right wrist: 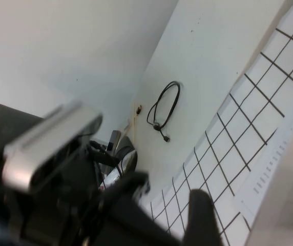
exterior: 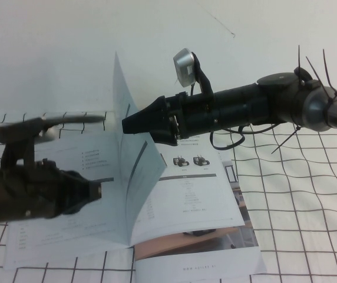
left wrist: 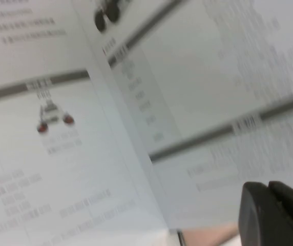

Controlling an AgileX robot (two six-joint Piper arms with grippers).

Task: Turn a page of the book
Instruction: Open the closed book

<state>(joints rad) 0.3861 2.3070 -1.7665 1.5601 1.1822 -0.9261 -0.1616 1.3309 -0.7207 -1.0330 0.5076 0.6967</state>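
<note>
Place: a robotics lab or test bench
Surface: white sheet with a black grid [exterior: 310, 194]
Backdrop: plain white wall [exterior: 56, 47]
Rig: two black cable-tied robot arms, small silver wrist camera [exterior: 184, 66]
Loose gear: looped black cable [right wrist: 163, 110] by the wall
</note>
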